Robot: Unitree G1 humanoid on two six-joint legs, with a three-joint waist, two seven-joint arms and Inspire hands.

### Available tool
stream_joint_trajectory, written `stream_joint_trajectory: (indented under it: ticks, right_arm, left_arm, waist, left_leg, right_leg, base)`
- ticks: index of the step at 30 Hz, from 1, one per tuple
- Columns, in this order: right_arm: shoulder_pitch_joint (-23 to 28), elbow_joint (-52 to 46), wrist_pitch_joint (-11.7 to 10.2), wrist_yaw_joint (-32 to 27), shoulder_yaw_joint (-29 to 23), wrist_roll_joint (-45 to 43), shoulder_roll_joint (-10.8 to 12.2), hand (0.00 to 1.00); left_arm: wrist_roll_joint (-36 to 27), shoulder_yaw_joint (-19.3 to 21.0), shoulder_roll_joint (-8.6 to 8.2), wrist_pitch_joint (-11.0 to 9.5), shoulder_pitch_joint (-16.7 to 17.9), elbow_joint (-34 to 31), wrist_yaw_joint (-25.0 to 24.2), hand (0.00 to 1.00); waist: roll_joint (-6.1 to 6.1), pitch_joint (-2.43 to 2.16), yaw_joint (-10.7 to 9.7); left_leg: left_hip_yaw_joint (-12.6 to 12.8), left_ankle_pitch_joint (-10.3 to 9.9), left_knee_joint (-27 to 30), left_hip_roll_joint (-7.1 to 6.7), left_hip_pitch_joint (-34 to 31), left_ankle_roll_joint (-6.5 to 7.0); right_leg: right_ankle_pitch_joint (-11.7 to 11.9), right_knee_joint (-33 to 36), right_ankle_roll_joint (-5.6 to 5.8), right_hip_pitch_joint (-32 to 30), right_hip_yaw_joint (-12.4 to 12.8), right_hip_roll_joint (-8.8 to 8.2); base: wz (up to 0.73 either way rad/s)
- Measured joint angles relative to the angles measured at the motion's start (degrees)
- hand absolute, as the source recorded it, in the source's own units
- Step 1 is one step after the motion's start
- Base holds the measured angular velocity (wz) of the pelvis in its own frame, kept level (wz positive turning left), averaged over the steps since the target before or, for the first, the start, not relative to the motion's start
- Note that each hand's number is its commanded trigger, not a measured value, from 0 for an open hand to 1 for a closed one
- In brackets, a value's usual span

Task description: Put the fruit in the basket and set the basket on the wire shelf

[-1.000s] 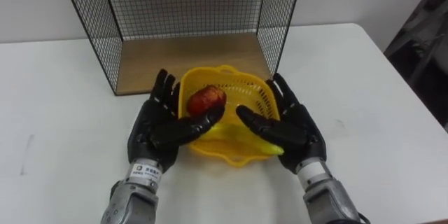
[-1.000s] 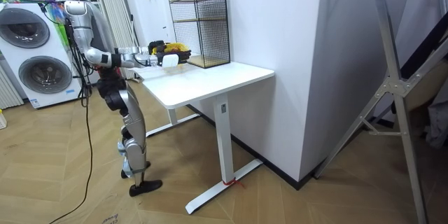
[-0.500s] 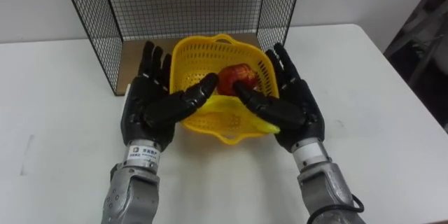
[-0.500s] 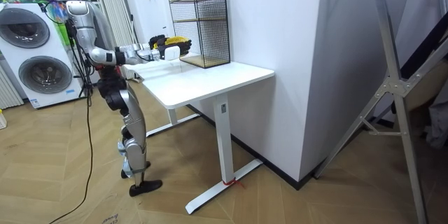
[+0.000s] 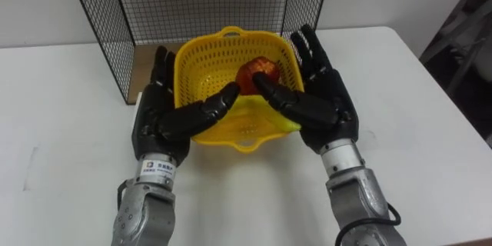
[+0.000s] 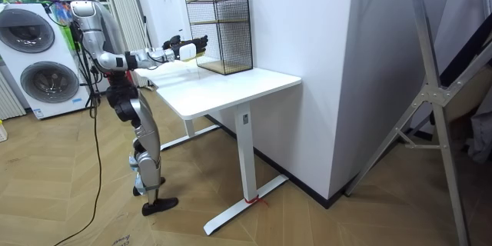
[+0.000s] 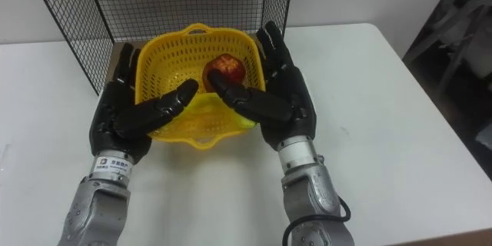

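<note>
Wire shelf — its upper tier (wooden board) — is cut off above.

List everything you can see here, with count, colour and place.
table: one, white, in front of the robot.
wire shelf: one, black with wooden boards, at the table's far side.
basket: one, yellow, in front of the wire shelf.
fruit: two, one red and one yellow-green, inside the basket.
washing machines: two, white, stacked at the room view's left.
left hand: one, black, open against the basket's left side.
right hand: one, black, open against its right side.

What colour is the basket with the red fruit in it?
The basket is bright yellow, with little holes all over. The left eye view shows it best.
</note>
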Motion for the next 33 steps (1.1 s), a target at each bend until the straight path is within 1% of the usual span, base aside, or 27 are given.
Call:
stream_joint_trajectory:
  ticks: [5, 11, 13, 14, 15, 16, 17, 18, 19, 20, 21, 22, 23, 24, 25, 26, 27, 28, 29, 30, 31, 32, 33]
  right_arm:
    - [0.01, 0.0, -0.01, -0.04, -0.01, 0.02, 0.09, 0.0]
    - [0.08, 0.2, -0.05, -0.06, 0.58, 0.03, 0.09, 0.0]
    - [0.08, 0.75, -0.05, -0.05, 0.84, 0.0, 0.09, 0.0]
    - [0.08, 0.98, 0.15, -0.06, 0.94, 0.07, 0.03, 0.0]
    - [0.23, 1.02, 0.38, -0.05, 0.98, 0.0, -0.06, 0.0]
    - [0.33, 1.07, 0.52, -0.05, 0.94, 0.0, -0.09, 0.0]
    - [0.39, 1.12, 0.91, -0.05, 0.93, 0.04, -0.28, 0.0]
    - [0.4, 1.31, 0.91, -0.02, 1.17, 0.33, -0.39, 0.0]
    - [0.44, 1.51, 0.91, -0.02, 1.36, 0.39, -0.39, 0.0]
    - [0.45, 1.76, 0.91, -0.02, 1.55, 0.3, -0.63, 0.0]
    - [0.46, 1.83, 0.91, -0.02, 1.55, 0.17, -0.78, 0.0]
    - [0.46, 1.84, 0.91, -0.02, 1.6, 0.21, -0.76, 0.0]
    - [0.55, 1.92, 0.92, -0.01, 1.69, 0.22, -0.85, 0.0]
    - [0.49, 2.09, 0.9, -0.01, 1.66, 0.21, -0.92, 0.0]
    - [0.39, 2.17, 0.9, -0.01, 1.62, 0.21, -0.9, 0.0]
    - [0.37, 2.46, 0.91, -0.01, 1.55, 0.17, -0.93, 0.0]
    - [0.38, 2.91, 1.15, -0.02, 1.58, 0.16, -1.17, 0.0]
    - [0.39, 2.93, 1.6, -0.02, 1.58, 0.1, -1.39, 0.0]
    - [0.43, 3.11, 2.18, 0.0, 1.67, -0.16, -1.89, 0.0]
    - [0.5, 3.41, 2.64, 0.0, 1.71, -0.63, -1.92, 0.0]
    - [0.51, 3.41, 2.75, 0.0, 1.7, -0.87, -1.93, 0.0]
    - [0.41, 3.32, 2.59, 0.11, 1.51, -1.47, -2.06, 0.0]
    - [0.29, 3.32, 2.43, 0.23, 1.47, -2.14, -2.02, 0.0]
  left_arm:
    - [0.01, -0.66, 0.33, 0.05, 0.31, 0.72, 0.18, 0.0]
    - [0.1, -0.89, 0.44, 0.07, 0.85, 1.15, 2.05, 0.0]
    - [1.07, -1.04, 0.45, 0.07, 0.96, 1.13, 2.67, 0.0]
    - [1.03, -1.17, 0.57, 0.07, 0.96, 1.13, 3.43, 0.0]
    - [1.05, -1.15, 0.67, 0.18, 0.96, 1.13, 3.61, 0.0]
    - [1.36, -1.13, 0.75, 0.21, 0.98, 1.14, 3.65, 0.0]
    - [2.3, -1.14, 1.13, 0.21, 1.03, 1.13, 3.66, 0.0]
    - [2.3, -1.13, 1.53, 0.22, 1.03, 1.16, 3.67, 0.0]
    - [2.29, -1.15, 1.7, 0.22, 1.09, 1.24, 3.67, 0.0]
    - [2.26, -1.15, 1.76, 0.22, 1.22, 1.35, 3.67, 0.0]
    - [2.29, -1.16, 1.78, 0.22, 1.23, 1.39, 3.67, 0.0]
    - [2.32, -1.16, 1.83, 0.21, 1.23, 1.4, 3.67, 0.0]
    - [2.47, -1.2, 1.89, 0.2, 1.41, 1.71, 3.66, 0.0]
    - [2.45, -1.47, 1.93, 0.21, 1.49, 2.04, 3.66, 0.0]
    - [2.45, -1.52, 1.84, 0.2, 1.48, 2.03, 3.63, 0.0]
    - [2.46, -1.44, 1.86, 0.21, 1.48, 2.03, 3.63, 0.0]
    - [2.43, -1.19, 1.78, 0.21, 1.48, 2.03, 3.62, 0.0]
    - [2.45, -1.18, 1.77, 0.21, 1.48, 2.03, 3.55, 0.0]
    - [2.61, -1.11, 1.85, 0.22, 1.49, 2.04, 3.54, 0.0]
    - [3.38, -1.09, 2.1, 0.26, 1.5, 2.05, 3.54, 0.0]
    - [3.49, -1.09, 2.23, 0.26, 1.44, 2.01, 3.54, 0.0]
    - [3.49, -1.12, 2.33, 0.26, 1.26, 2.01, 3.54, 0.0]
    - [3.56, -1.19, 2.45, 0.27, 1.25, 2.01, 3.52, 0.0]
  waist:
    - [-0.31, 0.06, -0.06]
    - [-0.31, 0.07, 0.11]
    - [-0.4, 0.08, 0.1]
    - [-0.42, 0.07, 0.06]
    - [-0.34, 0.1, 0.02]
    - [-0.32, 0.11, 0.12]
    - [-0.31, 0.13, 0.3]
    - [-0.66, 0.21, 0.82]
    - [-0.94, 0.24, 1.1]
    - [-0.61, 0.39, 1.59]
    - [0.07, 0.43, 1.59]
    - [0.2, 0.47, 1.61]
    - [-0.27, 0.58, 1.69]
    - [-0.84, 0.41, 1.72]
    - [-1.09, 0.51, 1.66]
    - [-1.22, 0.51, 1.63]
    - [-1.31, 0.47, 1.67]
    - [-1.22, 0.42, 1.79]
    - [-1.05, 0.32, 1.77]
    - [-0.88, -0.33, 1.59]
    - [-1.54, -0.59, 1.08]
    - [-2.56, -0.67, 0.74]
    - [-2.85, -0.61, 0.76]
  left_leg:
    - [-0.24, -0.01, 0.38, -0.04, -0.03, 0.0]
    - [-0.27, -0.01, 0.63, 0.07, -0.03, -0.01]
    - [-0.25, -0.06, 0.84, 0.11, -0.17, -0.03]
    - [-0.24, -0.5, 1.71, 0.5, -0.73, -0.03]
    - [-0.18, -1.74, 4.14, 1.06, -1.91, -0.19]
    - [-0.19, -2.52, 5.77, 1.43, -2.5, -0.32]
    - [-0.16, -4.42, 10.15, 2.15, -3.99, -0.88]
    - [0.55, -5.54, 16.58, 3.12, -6.27, -1.86]
    - [0.71, -5.56, 20.11, 3.57, -7.49, -1.9]
    - [0.61, -5.51, 26.95, 5.07, -9.71, -1.89]
    - [0.11, -5.04, 31.99, 6.54, -11.84, -1.92]
    - [-0.04, -4.24, 34.39, 7.11, -12.92, -2.05]
    - [-0.95, -1.63, 38.5, 7.03, -15.53, -2.11]
    - [-1.48, -2.0, 37.67, 6.21, -17.57, -2.07]
    - [-1.56, -2.36, 35.82, 5.87, -18.73, -1.97]
    - [-1.57, -2.2, 30.32, 4.71, -20.96, -2.25]
    - [-1.83, -0.92, 22.99, 3.55, -22.55, -2.95]
    - [-2.14, 0.49, 18.92, 3.09, -22.93, -3.02]
    - [-3.07, 5.3, 12.69, 2.82, -22.99, -2.42]
    - [-3.38, 8.75, 10.78, 2.26, -21.98, -1.9]
    - [-3.55, 9.46, 10.16, 1.66, -21.69, -1.48]
    - [-3.55, 10.47, 9.33, 0.8, -20.82, -0.83]
    - [-3.48, 11.58, 10.02, 0.51, -20.68, -0.22]
  right_leg:
    - [-0.01, -0.08, 0.0, 0.35, -0.43, -0.15]
    - [-0.07, 0.12, -0.08, 0.36, -0.42, -0.07]
    - [-0.43, 0.91, -0.18, -0.08, -0.43, -0.15]
    - [-1.02, 2.0, -0.31, -0.75, -0.51, -0.21]
    - [-1.85, 3.42, -0.59, -1.71, -0.72, -0.05]
    - [-2.43, 4.47, -0.74, -2.06, -0.73, 0.1]
    - [-3.86, 7.16, -1.12, -3.04, -0.59, 0.51]
    - [-5.64, 9.73, -1.7, -3.91, -0.3, 0.77]
    - [-6.51, 10.8, -2.0, -4.02, -0.09, 0.81]
    - [-7.79, 12.16, -2.6, -3.75, 0.27, 1.27]
    - [-8.72, 13.04, -3.48, -3.44, 0.44, 2.18]
    - [-9.13, 13.43, -3.75, -3.29, 0.76, 2.55]
    - [-9.74, 14.12, -4.06, -2.68, 1.8, 2.58]
    - [-9.84, 14.02, -4.2, -2.63, 2.11, 2.11]
    - [-9.86, 14.0, -4.21, -2.81, 2.21, 1.71]
    - [-9.91, 13.96, -4.09, -3.13, 2.75, 1.1]
    - [-9.8, 13.69, -3.43, -3.02, 3.0, 0.43]
    - [-9.86, 13.55, -3.3, -2.93, 2.91, 0.26]
    - [-10.32, 13.48, -3.18, -2.48, 2.82, 0.07]
    - [-10.95, 13.08, -2.61, -1.44, 2.89, -0.08]
    - [-11.15, 12.66, -2.25, -1.07, 2.66, -0.41]
    - [-11.29, 11.57, -1.74, -0.15, 2.41, -0.91]
    - [-11.18, 10.51, -1.44, 0.73, 2.42, -0.98]
  base:
    - [0.03]
    - [0.01]
    - [0.0]
    - [0.0]
    - [0.0]
    - [-0.04]
    - [-0.12]
    - [-0.15]
    - [-0.25]
    - [-0.19]
    - [-0.14]
    - [0.0]
    - [0.0]
    - [0.0]
    - [-0.11]
    - [-0.21]
    - [-0.23]
    - [-0.25]
    - [-0.19]
    - [-0.06]
    - [0.12]
    - [0.09]
    - [0.0]
